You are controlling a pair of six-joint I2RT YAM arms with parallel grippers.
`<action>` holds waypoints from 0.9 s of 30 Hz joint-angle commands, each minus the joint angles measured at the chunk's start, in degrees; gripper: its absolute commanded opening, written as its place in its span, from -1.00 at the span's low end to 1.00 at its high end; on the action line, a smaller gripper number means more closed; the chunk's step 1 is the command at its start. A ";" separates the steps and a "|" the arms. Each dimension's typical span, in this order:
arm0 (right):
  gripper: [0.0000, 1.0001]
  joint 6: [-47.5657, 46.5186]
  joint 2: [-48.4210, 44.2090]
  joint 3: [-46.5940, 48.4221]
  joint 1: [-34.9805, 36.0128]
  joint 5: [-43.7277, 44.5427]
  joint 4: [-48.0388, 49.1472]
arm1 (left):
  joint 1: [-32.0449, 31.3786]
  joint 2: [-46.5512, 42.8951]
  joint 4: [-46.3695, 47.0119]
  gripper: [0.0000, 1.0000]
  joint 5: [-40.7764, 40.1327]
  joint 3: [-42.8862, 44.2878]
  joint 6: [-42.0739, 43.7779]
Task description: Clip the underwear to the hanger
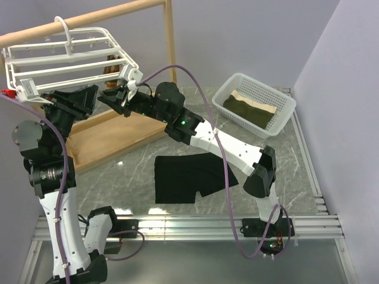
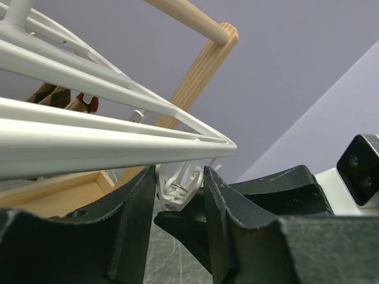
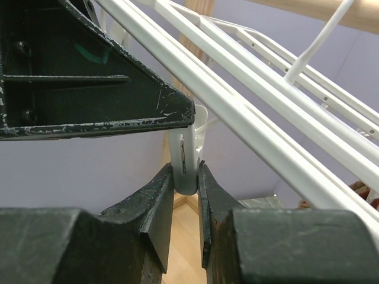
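Right gripper [image 3: 186,177] fingers pinch a white clip [image 3: 176,148] hanging at the hanger [image 2: 89,145] corner. Left gripper [image 2: 177,195] fingers stand spread, the same clip visible beyond them. Underwear [image 1: 189,174] lies flat mid-table [image 1: 118,177], toward the near edge

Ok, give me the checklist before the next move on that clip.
1. Right gripper pinching the clip: ok.
2. Clip's mouth spread enough: cannot tell.
3. Underwear raised to the clip: not ok, it lies on the table.
4. Left gripper free to fetch it: ok, open, holding nothing.
5. Hanger hooked on the wooden pole: ok.
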 commanded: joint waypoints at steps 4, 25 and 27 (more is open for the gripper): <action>-1.00 0.01 -1.36 0.33 -0.07 0.05 1.09 | 0.11 0.43 2.52 -0.14 0.61 0.01 -1.48; -1.00 1.06 -1.28 -0.19 0.02 -0.13 1.36 | 0.11 -0.19 5.95 -0.30 1.76 -4.38 -6.84; -1.00 1.15 -1.28 -0.19 -0.07 -0.30 1.27 | 0.11 -0.19 6.12 -0.60 1.50 -4.38 -6.93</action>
